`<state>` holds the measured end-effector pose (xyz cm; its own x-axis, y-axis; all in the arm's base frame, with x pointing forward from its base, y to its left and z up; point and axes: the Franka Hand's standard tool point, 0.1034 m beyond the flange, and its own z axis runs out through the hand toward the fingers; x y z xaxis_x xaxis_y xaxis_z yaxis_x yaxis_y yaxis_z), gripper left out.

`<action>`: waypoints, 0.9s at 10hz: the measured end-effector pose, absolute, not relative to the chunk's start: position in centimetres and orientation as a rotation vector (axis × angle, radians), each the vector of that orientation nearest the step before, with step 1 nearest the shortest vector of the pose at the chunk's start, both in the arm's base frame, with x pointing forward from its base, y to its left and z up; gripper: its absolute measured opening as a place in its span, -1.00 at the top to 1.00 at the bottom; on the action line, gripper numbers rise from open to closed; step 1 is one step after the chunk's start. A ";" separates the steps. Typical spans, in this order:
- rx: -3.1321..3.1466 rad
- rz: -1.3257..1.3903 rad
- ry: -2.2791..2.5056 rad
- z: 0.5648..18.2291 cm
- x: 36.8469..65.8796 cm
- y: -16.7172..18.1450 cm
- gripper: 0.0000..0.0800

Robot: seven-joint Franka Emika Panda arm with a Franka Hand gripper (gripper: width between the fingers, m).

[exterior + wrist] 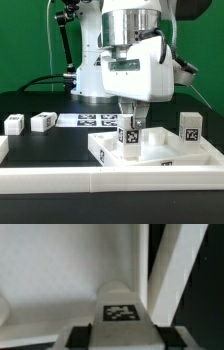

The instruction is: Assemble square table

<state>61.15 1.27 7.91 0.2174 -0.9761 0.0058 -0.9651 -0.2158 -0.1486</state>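
The square table's white slab [165, 150] lies flat at the exterior view's right, raised rim up. Directly above it my gripper [130, 122] is shut on a short white tagged leg [130, 139], held upright with its lower end down at the slab near its left part. In the wrist view the same leg [120, 308] runs out from between the dark pads [87, 336] of my gripper [122, 339], its tag facing the camera, with the slab's floor [60, 269] and rim [165, 269] beyond. Whether the leg touches the slab is unclear.
Two loose legs [13, 124] [42, 121] rest on the black table at the exterior view's left. Another leg [191, 126] stands upright at the slab's far right corner. The marker board [85, 121] lies behind. A long white border wall [90, 181] runs along the front.
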 end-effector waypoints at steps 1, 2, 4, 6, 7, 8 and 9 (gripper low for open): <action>-2.290 -0.138 1.966 7.9 61.2 1.2 0.27; -2.296 -0.139 1.959 7.9 61.2 1.2 0.27; -2.353 -0.144 1.894 7.9 61.2 1.3 0.27; -2.427 -0.150 1.809 7.9 61.2 1.0 -0.27; -2.589 -0.147 1.596 8.0 61.2 1.0 -0.56; -2.626 -0.146 1.537 8.0 61.2 1.3 -0.61; -2.720 -0.153 1.380 8.0 61.2 1.4 -0.61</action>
<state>61.21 1.37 8.01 0.5872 -0.8079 0.0497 -0.7991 -0.5884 -0.1234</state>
